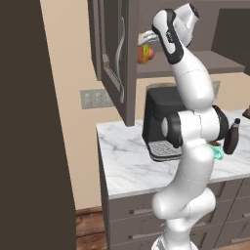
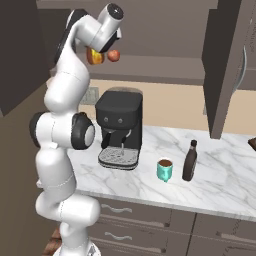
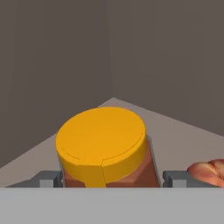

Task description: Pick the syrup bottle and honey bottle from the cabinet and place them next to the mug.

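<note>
Taking the coffee machine (image 2: 120, 127) as my landmark, a boxy matt-black block with a ribbed metal drip tray standing on the white, grey-veined marble worktop (image 2: 220, 170), I start up and to its left: there the cabinet (image 1: 117, 58), dark grey-brown with a panelled door and a long curved handle, stands open, and my gripper (image 3: 111, 178) reaches into it over its flat grey shelf. The honey bottle (image 3: 104, 148) sits between my two fingertips, one tip on each side of its body; it is short and rounded, amber-brown below a smooth, disc-shaped yellow-orange top. I cannot tell whether the tips press on it or stand just clear. Just beside it on the same shelf lies a small red fruit (image 2: 114, 55), lobed and streaked with yellow. Down on the worktop to the right of the coffee machine stands the mug (image 2: 164, 170), a small teal cylinder whose inside is dark brown. Just right of the mug, close but apart from it, the syrup bottle (image 2: 189, 160) stands upright: tall, slim and dark brown, with a narrow neck and a dark cap.
</note>
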Available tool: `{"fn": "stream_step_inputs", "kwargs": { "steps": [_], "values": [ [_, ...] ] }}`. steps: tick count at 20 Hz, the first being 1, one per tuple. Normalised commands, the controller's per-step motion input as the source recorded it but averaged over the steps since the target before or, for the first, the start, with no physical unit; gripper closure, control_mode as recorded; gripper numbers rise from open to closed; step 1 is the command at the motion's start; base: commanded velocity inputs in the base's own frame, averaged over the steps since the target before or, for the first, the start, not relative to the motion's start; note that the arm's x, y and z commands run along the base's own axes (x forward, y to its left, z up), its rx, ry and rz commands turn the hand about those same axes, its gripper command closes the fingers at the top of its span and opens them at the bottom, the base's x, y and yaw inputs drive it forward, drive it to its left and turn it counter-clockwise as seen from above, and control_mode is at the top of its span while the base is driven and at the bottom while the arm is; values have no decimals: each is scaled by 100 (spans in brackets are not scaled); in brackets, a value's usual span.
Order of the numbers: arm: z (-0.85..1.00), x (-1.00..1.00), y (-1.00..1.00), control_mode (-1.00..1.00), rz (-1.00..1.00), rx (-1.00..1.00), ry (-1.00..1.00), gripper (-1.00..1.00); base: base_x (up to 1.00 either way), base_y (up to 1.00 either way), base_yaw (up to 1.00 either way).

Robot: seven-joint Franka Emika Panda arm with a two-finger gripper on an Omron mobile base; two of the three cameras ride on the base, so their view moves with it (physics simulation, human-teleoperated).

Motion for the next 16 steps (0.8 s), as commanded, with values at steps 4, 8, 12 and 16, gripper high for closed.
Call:
{"fn": "stream_step_inputs", "kwargs": {
  "steps": [4,8,12,16],
  "values": [
    [0,-48,-20,-100,0,0,-4,100,0,0,0],
    [0,-49,-14,-100,0,0,-5,100,0,0,0],
    [0,-56,-13,-100,0,1,-4,100,0,0,0],
    [0,-67,-19,-100,0,2,-5,100,0,0,0]
  ]
}}
